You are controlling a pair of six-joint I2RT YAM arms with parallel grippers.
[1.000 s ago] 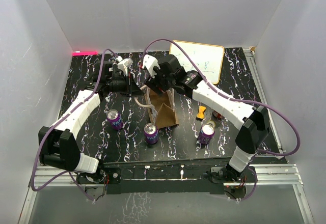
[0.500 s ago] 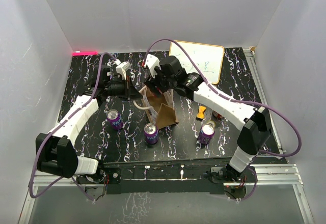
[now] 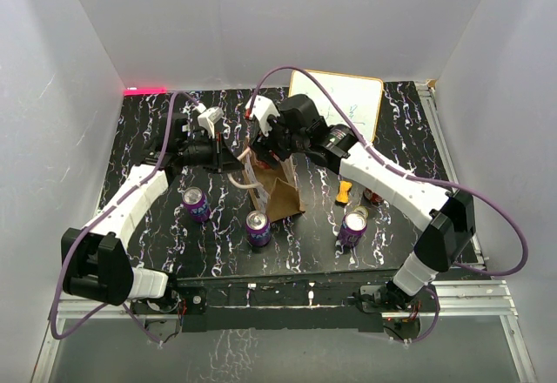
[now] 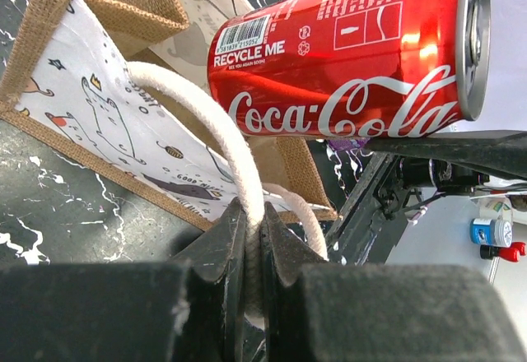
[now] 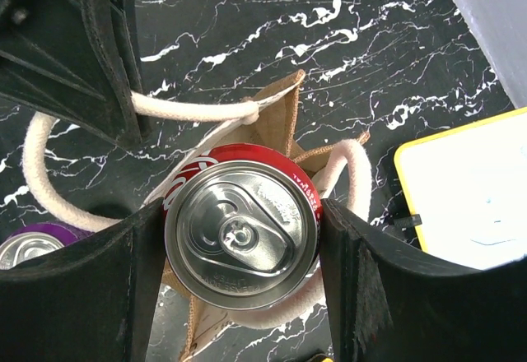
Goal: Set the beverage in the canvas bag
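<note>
Table (image 3: 148,148): black, white-veined; the canvas bag (image 4: 99,123) stands near its middle.
Canvas bag: stood open, with a cartoon-printed white side. One cream loop handle (image 4: 218,127) is pinched in the fully closed left gripper (image 4: 254,239).
Right gripper (image 5: 240,247): jaws set part-way apart and clamped on the sides of the beverage can (image 4: 346,66).
Beverage can: red, lid up, held directly above the bag's mouth, between the handles.
Writing: "Coca-Cola", "RECYCLE ME" and a barcode are read on the can.
</note>
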